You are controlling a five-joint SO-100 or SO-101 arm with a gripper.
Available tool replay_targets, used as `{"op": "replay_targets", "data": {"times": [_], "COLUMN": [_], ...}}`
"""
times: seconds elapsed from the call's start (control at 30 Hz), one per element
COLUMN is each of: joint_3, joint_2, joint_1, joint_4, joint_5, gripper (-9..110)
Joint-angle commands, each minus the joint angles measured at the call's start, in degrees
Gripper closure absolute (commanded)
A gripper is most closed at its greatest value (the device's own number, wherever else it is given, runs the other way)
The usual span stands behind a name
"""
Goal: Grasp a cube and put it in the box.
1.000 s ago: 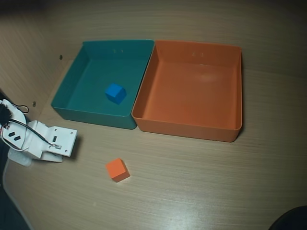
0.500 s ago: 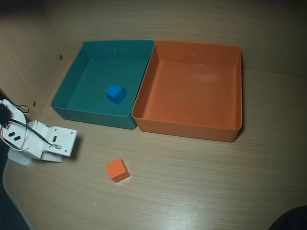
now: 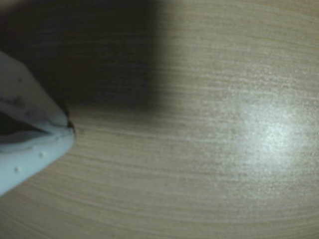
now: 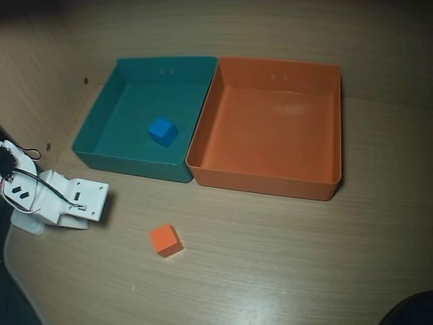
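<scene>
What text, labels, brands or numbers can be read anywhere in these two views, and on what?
None can be read.
Orange cube, blue cube: plain faces.
Orange box, teal tray: no lettering; small marks on their far walls are too small to tell.
Arm: dark slots and spots on the white body, no legible characters.
Gripper in the wrist view: blurred, no print visible.

Bare table [image 4: 270, 257] surrounds cube [image 4: 166, 240]; box [image 4: 270, 184] walls upright.

Claw [image 3: 70, 127] blurred, cut off left.
</scene>
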Motion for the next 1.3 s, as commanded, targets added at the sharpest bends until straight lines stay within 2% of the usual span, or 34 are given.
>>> {"op": "replay_targets", "data": {"times": [0.0, 1.27], "joint_3": [3.8, 3.6], "joint_2": [0.3, -0.4], "joint_1": [-0.1, -0.2], "joint_4": [0.5, -0.3], "joint_5": [-0.2, -1.2], "gripper": [107, 107]}}
